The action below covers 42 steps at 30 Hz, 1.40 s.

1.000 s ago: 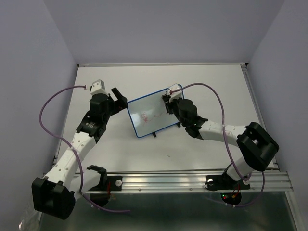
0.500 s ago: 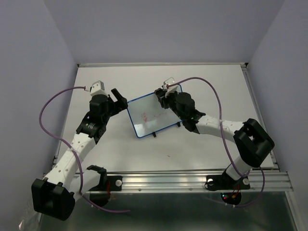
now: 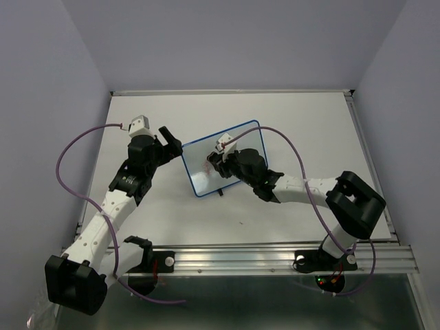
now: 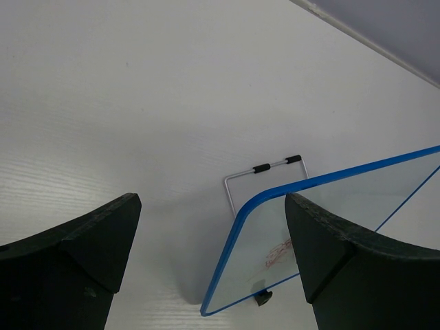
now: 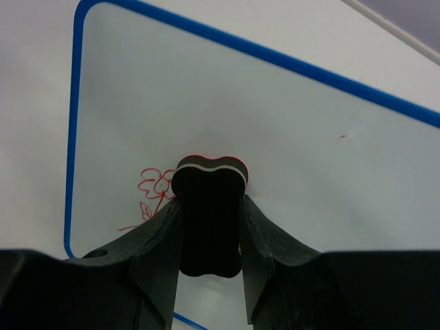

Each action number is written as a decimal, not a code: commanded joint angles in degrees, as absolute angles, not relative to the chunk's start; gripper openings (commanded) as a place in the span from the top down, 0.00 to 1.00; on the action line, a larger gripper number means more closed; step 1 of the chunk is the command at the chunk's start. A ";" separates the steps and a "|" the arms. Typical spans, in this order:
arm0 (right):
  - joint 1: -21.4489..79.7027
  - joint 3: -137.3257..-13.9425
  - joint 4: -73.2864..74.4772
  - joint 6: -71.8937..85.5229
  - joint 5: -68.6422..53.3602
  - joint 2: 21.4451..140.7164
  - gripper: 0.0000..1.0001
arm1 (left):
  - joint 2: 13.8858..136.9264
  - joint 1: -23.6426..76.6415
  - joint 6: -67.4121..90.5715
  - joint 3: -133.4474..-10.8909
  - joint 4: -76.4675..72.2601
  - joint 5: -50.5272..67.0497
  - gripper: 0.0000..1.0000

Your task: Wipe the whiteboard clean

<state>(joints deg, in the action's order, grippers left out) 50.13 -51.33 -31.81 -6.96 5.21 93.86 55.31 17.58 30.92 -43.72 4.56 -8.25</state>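
The whiteboard [image 3: 249, 139], blue-framed, stands tilted on the table's middle. A red flower scribble [image 5: 155, 190] sits near its lower left corner. My right gripper [image 5: 210, 218] is shut on a black eraser block [image 5: 210, 180], whose face is pressed on the board just right of the scribble. From above, the right gripper [image 3: 216, 163] lies over the board's left half. My left gripper [image 3: 170, 139] hovers open just left of the board's left edge, holding nothing. In the left wrist view the whiteboard [image 4: 344, 206] and the scribble [image 4: 278, 254] show between the open fingers [image 4: 82, 240].
A wire stand [image 4: 265, 169] and a black foot [image 4: 261, 298] prop the board. A metal rail [image 3: 275, 258] runs along the near edge. Purple cables [image 3: 69, 155] loop from both arms. Walls close in the back and sides.
My right gripper has swept with the eraser from the board's upper right corner leftward and down to beside the scribble. The left arm and board have stayed put.
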 commanded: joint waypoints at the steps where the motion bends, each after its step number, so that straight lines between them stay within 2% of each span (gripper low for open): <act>1: 50.98 -48.26 -30.06 -4.84 2.29 93.96 0.92 | 53.96 17.93 30.67 -43.42 3.25 -9.05 0.01; 5: 50.98 -47.46 -30.41 -4.05 4.56 91.68 0.92 | 53.97 17.93 30.67 -43.42 3.25 -8.88 0.01; 13: 50.98 -47.55 -35.94 -4.47 22.65 88.42 0.91 | 53.53 17.93 30.41 -43.24 3.16 -9.23 0.01; 18: 48.70 -49.57 -38.58 -6.15 27.06 88.68 0.91 | 53.26 17.93 30.23 -43.07 3.08 -8.96 0.01; 26: 46.85 -51.06 -41.31 -7.64 25.50 90.52 0.90 | 52.74 17.93 29.97 -42.89 3.08 -8.70 0.01; 31: 46.85 -49.66 -40.87 -7.56 11.55 91.05 0.88 | 53.00 17.93 29.88 -42.89 2.99 -8.26 0.01; 35: 46.85 -49.57 -39.47 -7.99 6.95 91.23 0.89 | 53.00 18.02 29.88 -42.80 2.90 -8.17 0.01; 39: 46.85 -50.54 -39.63 -7.74 12.29 91.14 0.89 | 52.91 18.02 29.79 -42.80 2.81 -8.26 0.01; 42: 46.85 -51.68 -40.25 -7.03 20.72 91.41 0.91 | 52.65 18.02 29.88 -42.89 2.90 -8.44 0.01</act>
<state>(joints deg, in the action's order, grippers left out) 46.87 -48.66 -36.86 -7.25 12.84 91.24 54.15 17.63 30.85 -43.51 4.54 -8.14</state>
